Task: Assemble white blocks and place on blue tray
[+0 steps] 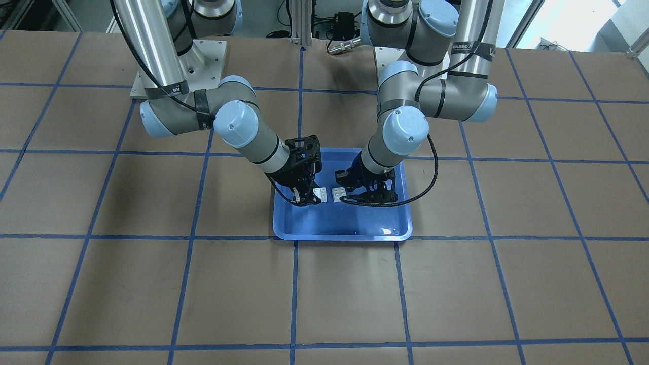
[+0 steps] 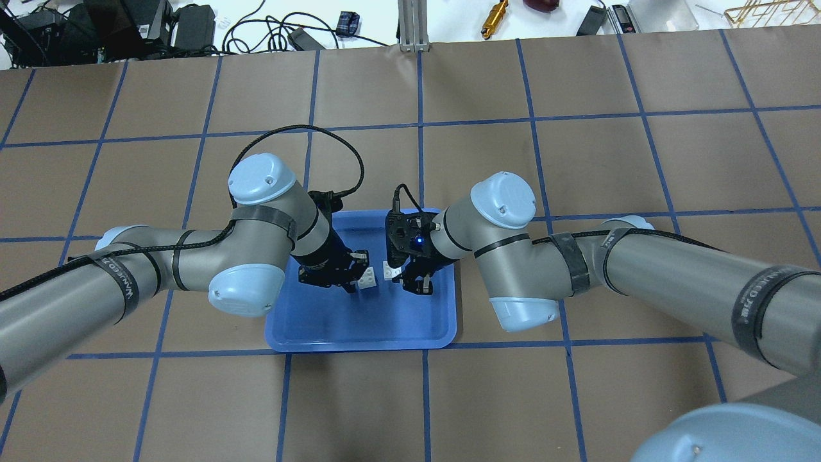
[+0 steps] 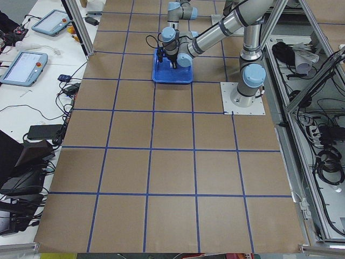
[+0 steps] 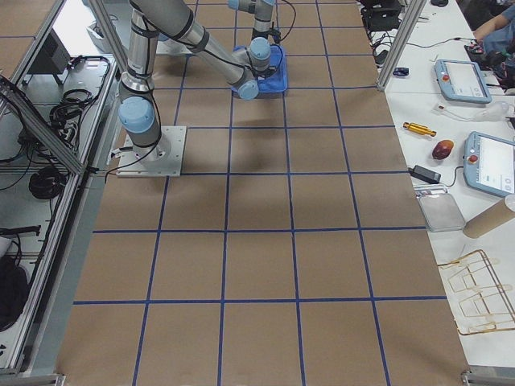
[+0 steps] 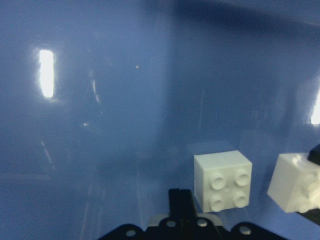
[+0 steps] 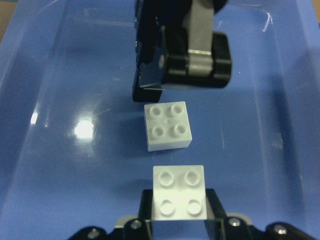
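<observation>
The blue tray lies mid-table, also in the overhead view. Two white blocks are inside it, studs up. My right gripper is shut on one white block, which also shows in the overhead view and the front view. The other white block lies free on the tray floor a short gap away, seen also in the left wrist view. My left gripper is shut and empty, its tips low over the tray just beside that free block.
Brown table with a blue tape grid all around the tray. Both arms lean in over the tray's robot-side half. Cables and tools lie beyond the far table edge. Teach pendants sit on side benches.
</observation>
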Motion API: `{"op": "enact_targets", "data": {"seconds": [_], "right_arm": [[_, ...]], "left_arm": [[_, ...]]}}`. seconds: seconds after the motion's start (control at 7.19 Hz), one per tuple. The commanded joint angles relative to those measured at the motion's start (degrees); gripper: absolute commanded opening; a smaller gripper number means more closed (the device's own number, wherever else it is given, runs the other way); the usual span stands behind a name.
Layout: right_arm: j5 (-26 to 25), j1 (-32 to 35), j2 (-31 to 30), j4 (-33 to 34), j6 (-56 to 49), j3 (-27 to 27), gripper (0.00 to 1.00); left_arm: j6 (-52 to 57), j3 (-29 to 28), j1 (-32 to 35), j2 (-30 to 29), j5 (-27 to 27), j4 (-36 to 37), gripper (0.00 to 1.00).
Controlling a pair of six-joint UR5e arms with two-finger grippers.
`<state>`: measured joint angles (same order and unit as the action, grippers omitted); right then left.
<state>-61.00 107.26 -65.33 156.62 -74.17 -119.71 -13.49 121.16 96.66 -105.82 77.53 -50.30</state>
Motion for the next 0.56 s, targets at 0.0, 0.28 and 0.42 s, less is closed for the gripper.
{"op": "enact_targets", "data": {"seconds": [0.0, 0.28, 0.42], "right_arm": [[0.09, 0.06, 0.99, 0.09, 1.47, 0.61, 0.00], [0.09, 0.23, 0.90, 0.00, 3.42, 1.49, 0.00], [0.09, 0.23, 0.99, 0.00, 3.42, 1.49, 0.00]], "left_arm": [[0.48, -0.74, -0.16, -0.35, -0.01, 1.16, 0.06], [-0.31, -0.84, -0.16, -0.88, -0.19, 1.61, 0.05], [-1.62, -0.84, -0.07, -1.05, -0.19, 1.69, 0.05]]}}
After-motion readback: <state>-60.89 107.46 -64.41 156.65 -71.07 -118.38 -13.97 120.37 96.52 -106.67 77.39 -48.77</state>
